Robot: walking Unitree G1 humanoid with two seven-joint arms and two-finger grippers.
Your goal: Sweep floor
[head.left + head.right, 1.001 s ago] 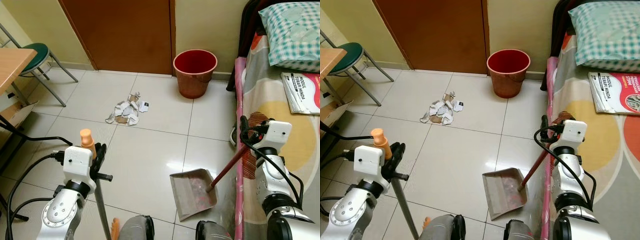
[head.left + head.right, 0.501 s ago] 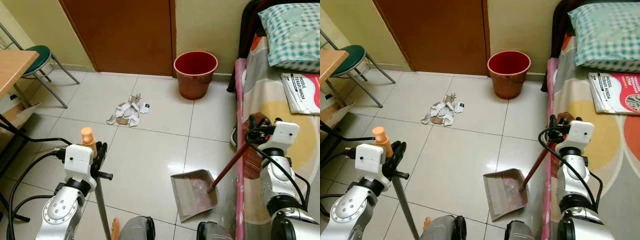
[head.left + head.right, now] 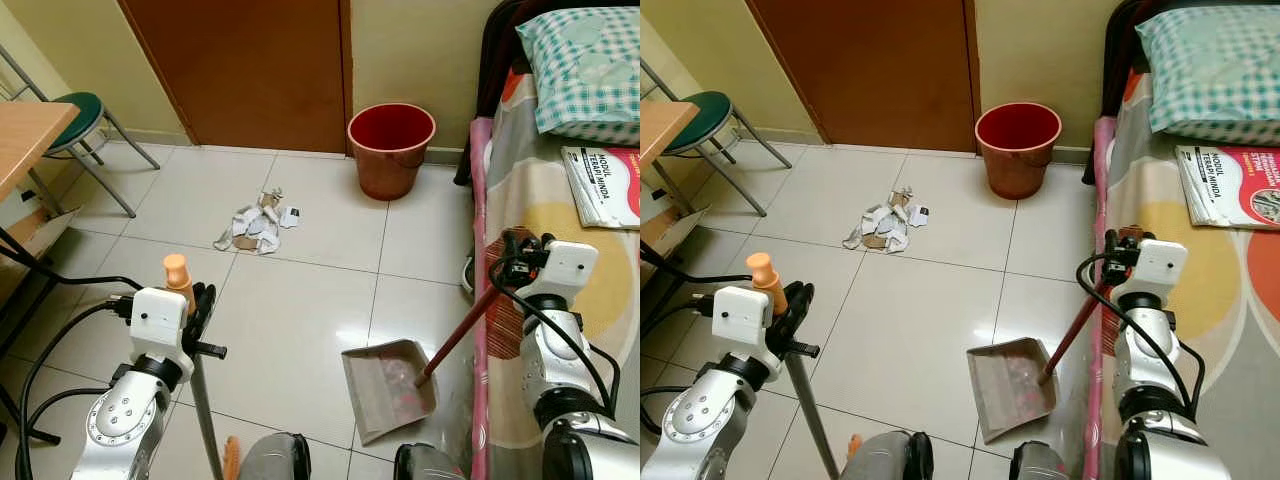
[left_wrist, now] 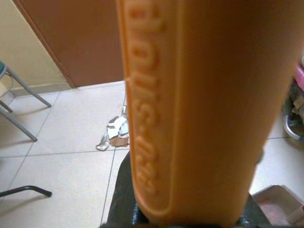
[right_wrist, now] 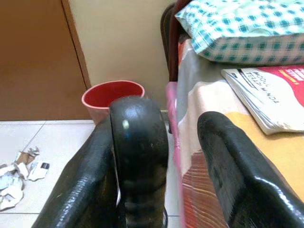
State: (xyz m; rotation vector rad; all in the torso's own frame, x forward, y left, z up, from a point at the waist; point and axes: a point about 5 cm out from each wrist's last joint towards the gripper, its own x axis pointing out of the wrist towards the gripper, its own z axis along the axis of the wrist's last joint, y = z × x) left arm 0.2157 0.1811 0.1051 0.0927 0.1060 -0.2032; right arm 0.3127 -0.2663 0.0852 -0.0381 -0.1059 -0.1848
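Observation:
A pile of crumpled paper scraps (image 3: 257, 226) lies on the white tiles in front of the brown door. My left gripper (image 3: 193, 305) at the lower left is shut on the broom handle (image 3: 204, 405), whose orange tip (image 3: 177, 279) sticks up above it; that orange handle (image 4: 190, 109) looms close in the left wrist view. My right gripper (image 3: 512, 252), by the bed edge, is open around the dustpan's red handle (image 3: 460, 335). The grey dustpan (image 3: 388, 385) rests on the floor near my feet. In the right wrist view the handle's black end (image 5: 137, 156) sits between the fingers (image 5: 232, 166).
A red bucket (image 3: 390, 146) stands against the far wall right of the door. The bed (image 3: 560, 190) with a checked pillow and a red booklet (image 3: 605, 185) runs along the right. A green-seated chair (image 3: 75, 120) and a wooden desk (image 3: 20, 130) stand at the left, with black cables near the floor.
The view has shifted slightly. My right gripper with the dustpan handle has drifted a little right and up; the dustpan and broom remain about where they were.

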